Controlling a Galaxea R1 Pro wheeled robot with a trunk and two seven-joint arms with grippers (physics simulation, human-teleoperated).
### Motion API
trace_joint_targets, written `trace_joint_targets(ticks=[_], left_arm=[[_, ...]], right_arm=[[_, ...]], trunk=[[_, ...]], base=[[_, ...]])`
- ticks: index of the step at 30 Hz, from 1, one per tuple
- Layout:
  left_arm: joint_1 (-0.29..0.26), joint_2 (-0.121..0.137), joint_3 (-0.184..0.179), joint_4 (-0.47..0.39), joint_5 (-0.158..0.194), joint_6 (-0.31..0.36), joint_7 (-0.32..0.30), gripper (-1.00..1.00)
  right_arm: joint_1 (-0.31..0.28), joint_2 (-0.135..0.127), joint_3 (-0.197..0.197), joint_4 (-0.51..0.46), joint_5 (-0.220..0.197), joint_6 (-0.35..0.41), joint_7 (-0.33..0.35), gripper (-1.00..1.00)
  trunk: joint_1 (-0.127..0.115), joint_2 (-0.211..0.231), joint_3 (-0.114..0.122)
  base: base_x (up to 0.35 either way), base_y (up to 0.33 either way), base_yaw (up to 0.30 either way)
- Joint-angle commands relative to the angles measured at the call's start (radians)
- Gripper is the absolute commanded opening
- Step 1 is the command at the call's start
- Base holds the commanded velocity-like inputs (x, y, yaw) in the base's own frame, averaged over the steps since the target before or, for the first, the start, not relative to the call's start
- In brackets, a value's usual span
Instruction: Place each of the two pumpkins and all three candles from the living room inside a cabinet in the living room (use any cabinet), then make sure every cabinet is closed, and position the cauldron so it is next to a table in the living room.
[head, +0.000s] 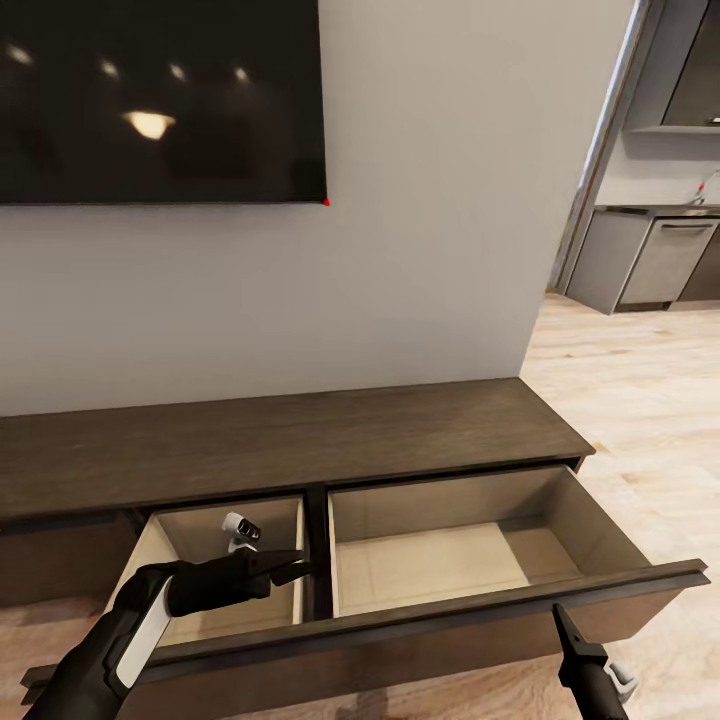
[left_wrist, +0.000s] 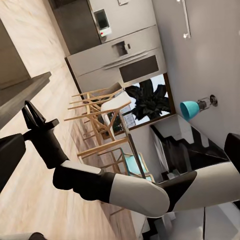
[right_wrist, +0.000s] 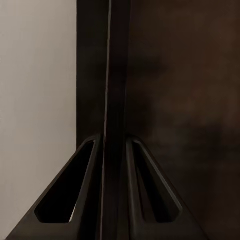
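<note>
Grey wall (head: 430, 250), black screen (head: 160, 100) above. Long low dark-brown wooden cabinet (head: 290, 440): wide pull-out front (head: 400, 635) drawn open, pale inside. Right gripper (head: 562, 618) pinches that front's top edge. Left gripper (head: 300, 568) over the left compartment, grip unclear.

The long, low dark-brown cabinet (head: 290, 440) against the grey wall stands with its wide front pulled out, showing two empty pale beige compartments.

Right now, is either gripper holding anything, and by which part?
Right gripper clamps the pulled-out cabinet drawer's front panel at its top edge. Left gripper holds nothing.
</note>
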Motion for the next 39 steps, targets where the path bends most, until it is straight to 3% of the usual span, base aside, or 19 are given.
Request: trace_joint_targets(ticks=[1, 12, 13, 39], left_arm=[[-0.001, 0.001, -0.002, 0.0, 0.004, 0.011, -0.001, 1.0], [-0.001, 0.001, -0.002, 0.004, 0.004, 0.01, 0.0, 1.0], [-0.001, 0.001, -0.002, 0.004, 0.004, 0.01, 0.0, 1.0], [-0.001, 0.001, -0.002, 0.005, 0.004, 0.01, 0.0, 1.0]], right_arm=[[0.012, 0.001, 0.092, 0.0, -0.004, 0.018, 0.045, -1.0], [0.012, 0.001, 0.092, 0.0, -0.004, 0.018, 0.046, -1.0], [0.012, 0.001, 0.092, 0.0, -0.003, 0.018, 0.047, 1.0], [0.012, 0.001, 0.092, 0.0, -0.004, 0.018, 0.046, 1.0]], trunk=[[0.0, 0.0, -0.001], [0.0, 0.0, -0.001], [0.0, 0.0, -0.001], [0.0, 0.0, -0.001]], base=[[0.0, 0.0, 0.0], [-0.021, 0.0, 0.0], [-0.002, 0.0, 0.0], [-0.05, 0.0, 0.0]])
